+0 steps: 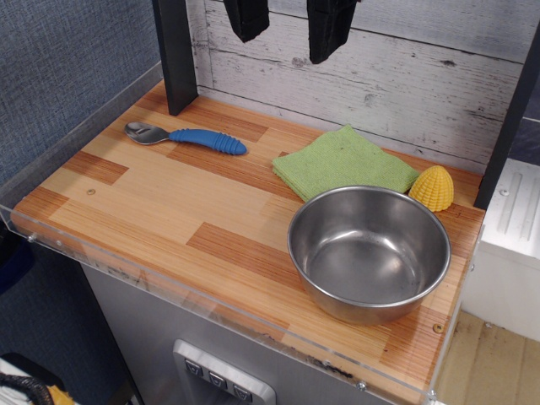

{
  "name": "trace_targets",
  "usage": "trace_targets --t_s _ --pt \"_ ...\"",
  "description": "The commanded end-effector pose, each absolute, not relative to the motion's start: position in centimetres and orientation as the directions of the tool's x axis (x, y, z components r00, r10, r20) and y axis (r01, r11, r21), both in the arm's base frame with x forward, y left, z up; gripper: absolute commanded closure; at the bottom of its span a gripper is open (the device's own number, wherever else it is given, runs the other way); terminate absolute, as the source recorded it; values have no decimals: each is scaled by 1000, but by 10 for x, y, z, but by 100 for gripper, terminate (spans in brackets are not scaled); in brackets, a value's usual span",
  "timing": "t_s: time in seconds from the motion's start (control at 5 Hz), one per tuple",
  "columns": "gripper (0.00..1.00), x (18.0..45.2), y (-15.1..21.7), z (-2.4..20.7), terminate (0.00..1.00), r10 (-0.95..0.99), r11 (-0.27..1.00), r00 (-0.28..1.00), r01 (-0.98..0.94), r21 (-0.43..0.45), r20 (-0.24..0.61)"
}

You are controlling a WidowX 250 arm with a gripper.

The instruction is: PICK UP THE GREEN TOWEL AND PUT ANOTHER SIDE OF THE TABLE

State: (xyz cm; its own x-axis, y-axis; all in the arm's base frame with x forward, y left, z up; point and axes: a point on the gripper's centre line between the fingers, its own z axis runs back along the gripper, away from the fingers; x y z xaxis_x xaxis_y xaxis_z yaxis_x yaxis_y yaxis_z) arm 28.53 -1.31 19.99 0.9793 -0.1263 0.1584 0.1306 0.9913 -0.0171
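The gripper (pixel 288 25) hangs high at the far edge, fingers apart and empty, so the pick has not begun: it must descend onto the towel (pixel 344 161), lying far right behind the bowl (pixel 369 251).

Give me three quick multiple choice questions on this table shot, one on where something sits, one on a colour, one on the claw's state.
1. The green towel lies:
A. inside the bowl
B. behind the steel bowl
C. under the spoon

2. The spoon's handle is:
A. blue
B. red
C. black

3. The claw is:
A. gripping the towel
B. resting in the bowl
C. open, holding nothing, above the table

Answers: B, the towel sits flat past the bowl's far rim; A, the ribbed handle is blue; C, both fingers hang apart at the top.
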Motion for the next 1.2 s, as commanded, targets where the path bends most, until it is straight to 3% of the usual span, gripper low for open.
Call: trace_targets --t_s 0.0,0.2,0.4,0.8,1.0 --pt "0 285 -13 200 0 -126 991 979 131 -17 158" --pt "0 321 1 220 0 -140 990 964 141 10 225" --pt "0 343 11 219 0 -177 984 960 172 41 216" --pt "0 351 12 172 0 -268 962 956 258 91 122" --pt "0 358 3 150 0 -296 954 948 289 78 117"
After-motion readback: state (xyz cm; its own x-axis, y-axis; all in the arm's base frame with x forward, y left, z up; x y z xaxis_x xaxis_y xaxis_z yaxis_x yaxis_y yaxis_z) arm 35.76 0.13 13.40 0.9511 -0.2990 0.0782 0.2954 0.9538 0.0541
